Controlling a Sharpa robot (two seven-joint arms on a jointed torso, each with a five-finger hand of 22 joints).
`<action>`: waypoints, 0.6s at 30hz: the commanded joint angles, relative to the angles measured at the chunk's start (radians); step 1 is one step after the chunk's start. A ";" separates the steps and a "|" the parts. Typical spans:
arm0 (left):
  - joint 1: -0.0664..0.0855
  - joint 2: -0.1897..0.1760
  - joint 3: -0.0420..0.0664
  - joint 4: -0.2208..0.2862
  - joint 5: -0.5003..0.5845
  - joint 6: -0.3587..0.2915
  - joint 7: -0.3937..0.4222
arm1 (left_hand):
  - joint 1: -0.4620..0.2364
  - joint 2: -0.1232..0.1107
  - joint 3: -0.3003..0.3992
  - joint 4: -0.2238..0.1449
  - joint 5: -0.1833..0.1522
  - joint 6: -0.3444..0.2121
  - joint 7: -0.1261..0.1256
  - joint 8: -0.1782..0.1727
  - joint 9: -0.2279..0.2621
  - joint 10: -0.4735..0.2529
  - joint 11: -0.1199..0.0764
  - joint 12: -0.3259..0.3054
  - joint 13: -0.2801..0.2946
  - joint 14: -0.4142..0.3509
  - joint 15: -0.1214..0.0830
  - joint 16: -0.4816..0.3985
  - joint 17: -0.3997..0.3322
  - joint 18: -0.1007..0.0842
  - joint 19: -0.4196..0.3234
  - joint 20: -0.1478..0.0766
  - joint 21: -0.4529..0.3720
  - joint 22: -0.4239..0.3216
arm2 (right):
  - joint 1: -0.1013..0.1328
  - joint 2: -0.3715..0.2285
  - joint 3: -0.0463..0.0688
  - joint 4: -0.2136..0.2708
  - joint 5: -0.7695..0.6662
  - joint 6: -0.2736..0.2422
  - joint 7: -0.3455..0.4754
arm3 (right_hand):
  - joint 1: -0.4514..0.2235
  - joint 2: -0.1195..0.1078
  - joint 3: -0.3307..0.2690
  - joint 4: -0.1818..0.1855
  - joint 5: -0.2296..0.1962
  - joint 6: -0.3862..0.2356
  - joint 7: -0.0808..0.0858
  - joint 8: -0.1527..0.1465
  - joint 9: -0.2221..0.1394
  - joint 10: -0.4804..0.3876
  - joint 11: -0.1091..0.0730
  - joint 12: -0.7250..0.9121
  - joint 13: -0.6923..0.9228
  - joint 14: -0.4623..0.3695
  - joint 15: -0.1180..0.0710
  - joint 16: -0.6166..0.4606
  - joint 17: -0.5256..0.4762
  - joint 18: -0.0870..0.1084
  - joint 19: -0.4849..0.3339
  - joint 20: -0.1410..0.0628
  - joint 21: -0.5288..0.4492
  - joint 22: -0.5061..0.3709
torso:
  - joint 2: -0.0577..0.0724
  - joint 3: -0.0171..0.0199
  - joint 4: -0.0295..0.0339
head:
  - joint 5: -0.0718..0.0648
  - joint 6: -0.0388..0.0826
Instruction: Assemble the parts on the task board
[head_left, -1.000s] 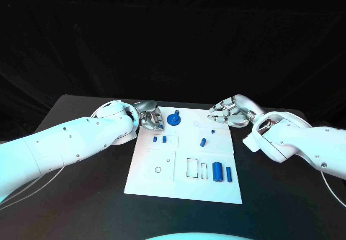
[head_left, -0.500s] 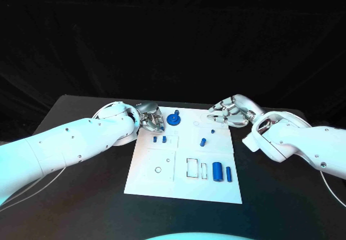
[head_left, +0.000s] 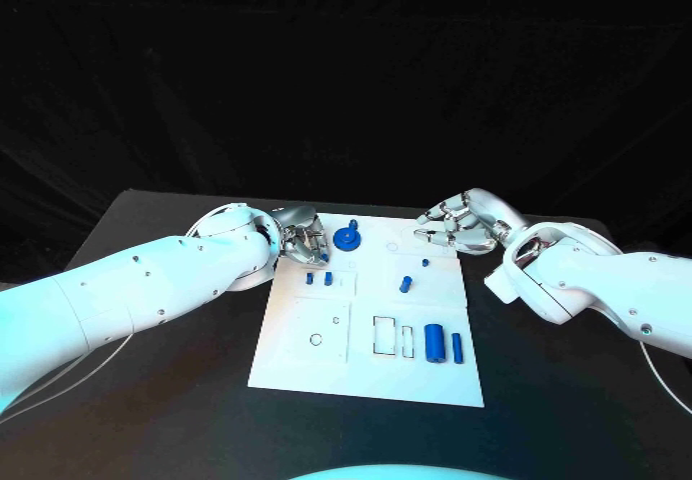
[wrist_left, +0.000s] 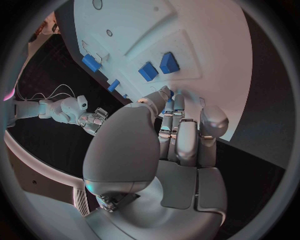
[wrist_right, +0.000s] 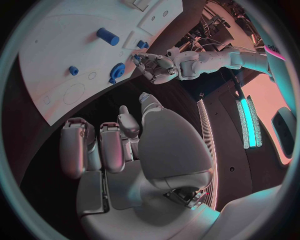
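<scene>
**Both hands poised at the far end of the task board**

The white task board (head_left: 368, 335) is seen lying on the black bench (head_left: 159, 400). The left hand (head_left: 302, 240) is held over the board's far left corner, its fingers (wrist_left: 178, 112) curled downward close to a blue geared part (head_left: 349, 240); whether anything is gripped cannot be told. The right hand (head_left: 459, 226) is held at the far right corner, its fingers (wrist_right: 100, 147) bent inward with nothing seen in them. Two small blue blocks (head_left: 320, 279) are seen just near of the left hand. A blue peg (head_left: 407, 284) lies mid-board, and two blue cylinders (head_left: 443, 345) lie side by side near the board's right edge.
</scene>
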 joint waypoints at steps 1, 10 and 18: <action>-0.001 0.003 -0.001 -0.003 -0.004 0.019 0.000 | -0.008 0.000 0.002 -0.006 -0.004 0.006 -0.001 -0.003 0.000 0.006 0.001 -0.007 0.002 0.006 0.001 0.002 -0.001 -0.019 0.006 0.001 0.003 0.001 | -0.001 0.000 0.000 0.001 -0.004 0.012 0.006 | -0.001 0.010 -0.002 -0.002 0.005 -0.005 0.001 0.006 -0.002 -0.002 -0.001 0.000 0.001 0.037 -0.008 -0.003 0.001 0.018 -0.006 0.000 -0.005 0.114 | 0.000 0.0001 -0.0003 | 0.000 0.000; -0.001 0.006 -0.001 -0.006 -0.004 0.025 -0.007 | -0.012 -0.005 0.004 -0.010 -0.004 -0.023 0.011 -0.030 -0.011 0.007 0.008 -0.019 0.000 0.006 0.005 0.004 0.001 -0.018 0.002 0.001 0.001 -0.002 | -0.001 -0.001 0.000 0.000 -0.004 0.012 0.006 | -0.001 0.010 -0.002 -0.002 0.005 -0.005 0.001 0.006 -0.002 -0.002 -0.001 0.000 0.001 0.037 -0.008 -0.003 0.001 0.018 -0.006 0.000 -0.005 0.114 | 0.000 0.0001 0.0002 | 0.000 0.000; -0.001 0.005 -0.001 -0.007 -0.004 0.023 -0.007 | -0.013 -0.009 0.005 -0.012 -0.004 -0.032 0.015 -0.042 -0.016 0.010 0.010 -0.024 0.001 0.006 0.007 0.004 -0.002 -0.018 0.002 0.003 0.001 -0.002 | -0.001 -0.002 0.000 0.001 -0.004 0.012 0.006 | -0.001 0.010 -0.002 -0.002 0.005 -0.005 0.001 0.006 -0.002 -0.002 -0.001 0.000 0.001 0.037 -0.008 -0.003 0.001 0.018 -0.006 0.000 -0.005 0.114 | 0.000 0.0002 -0.0004 | -0.001 0.000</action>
